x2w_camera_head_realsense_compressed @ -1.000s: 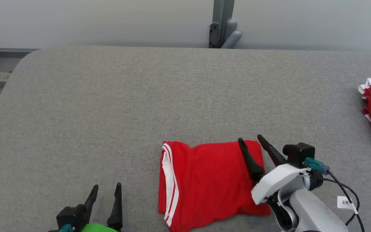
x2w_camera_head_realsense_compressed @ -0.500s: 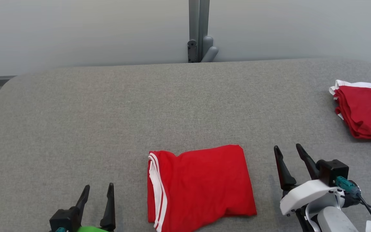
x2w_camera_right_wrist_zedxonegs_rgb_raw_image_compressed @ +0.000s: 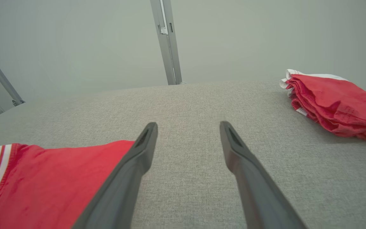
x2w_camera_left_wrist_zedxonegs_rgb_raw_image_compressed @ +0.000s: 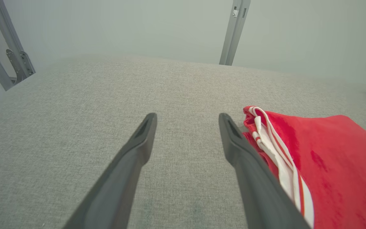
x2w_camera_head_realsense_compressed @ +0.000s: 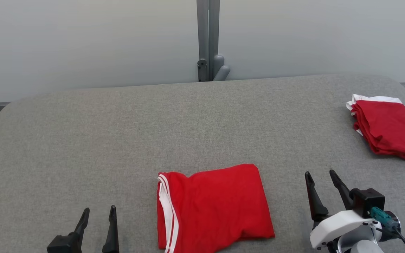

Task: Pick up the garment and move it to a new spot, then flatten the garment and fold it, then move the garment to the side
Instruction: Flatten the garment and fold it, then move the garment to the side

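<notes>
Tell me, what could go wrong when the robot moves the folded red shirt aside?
The folded garment lies loose on the table, and the left fingers and right fingers are open beside it. Grabbing only its top layer might pull the fold apart. Sliding it toward the other red pile could bump that pile.

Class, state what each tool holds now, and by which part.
Nothing is held: left tool and right tool are both open, clear of the garment on the table.

Soft, even, bright light; faint shadow just beside the garment [x2w_camera_head_realsense_compressed: 213,205]; wrist views bow at edges, wall [x2w_camera_left_wrist_zedxonegs_rgb_raw_image_compressed: 106,28] hazy
</notes>
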Robot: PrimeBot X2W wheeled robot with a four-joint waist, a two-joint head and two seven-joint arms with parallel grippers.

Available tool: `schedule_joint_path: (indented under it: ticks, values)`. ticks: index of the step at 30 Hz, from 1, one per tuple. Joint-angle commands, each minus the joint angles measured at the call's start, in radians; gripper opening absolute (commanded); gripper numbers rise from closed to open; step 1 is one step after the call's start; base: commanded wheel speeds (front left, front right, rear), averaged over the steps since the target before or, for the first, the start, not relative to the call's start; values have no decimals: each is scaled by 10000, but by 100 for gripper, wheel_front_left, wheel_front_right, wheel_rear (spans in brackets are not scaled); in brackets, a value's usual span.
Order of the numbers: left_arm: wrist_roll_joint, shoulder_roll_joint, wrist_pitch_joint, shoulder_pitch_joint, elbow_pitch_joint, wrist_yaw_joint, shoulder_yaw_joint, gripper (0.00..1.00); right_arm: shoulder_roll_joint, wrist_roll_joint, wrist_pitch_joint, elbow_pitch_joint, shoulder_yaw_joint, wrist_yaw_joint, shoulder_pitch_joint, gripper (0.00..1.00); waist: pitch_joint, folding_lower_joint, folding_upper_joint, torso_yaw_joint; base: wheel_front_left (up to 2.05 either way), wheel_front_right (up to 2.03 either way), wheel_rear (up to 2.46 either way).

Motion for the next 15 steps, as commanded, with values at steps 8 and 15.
schedule_joint_path:
  ticks: [8,15]
  values:
    - [64,34,7,229,-142,-30,176,100,30,-140,-24,-41,-105,-3,322,100,-142,0,0,-92,0,0,0]
    - [-57,34,7,269,-283,24,154,100,48,-97,-24,24,-84,-3,366,100,-84,0,0,-80,0,0,0]
